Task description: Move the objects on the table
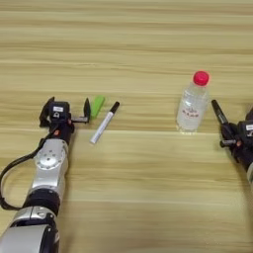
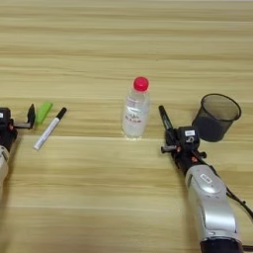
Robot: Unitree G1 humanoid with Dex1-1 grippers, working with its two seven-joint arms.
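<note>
The light wooden table fills the whole view, plank lines running left to right. Two silver arms reach in from the near edge, one on each side.

On the right, the dark see-through cup stands upright, the biggest thing out here, just right of the right tool. That tool is pinching a black marker, and the marker slants up and to the far left, its tip pointing into the gap beside the bottle. Marker and bottle look apart, though only narrowly.

Centre stage, the clear plastic bottle with red cap stands upright, cap on.

Over to the left, the left tool sits with its two black fingers spread wide, one finger right up against the small green block; whether they touch I cannot tell. Nothing is between the fingers.

Just right of the block lies the white marker with black cap, flat on the table, slanted, cap end at the far right, white end nearer. The block is beside it, smallest of the lot.
</note>
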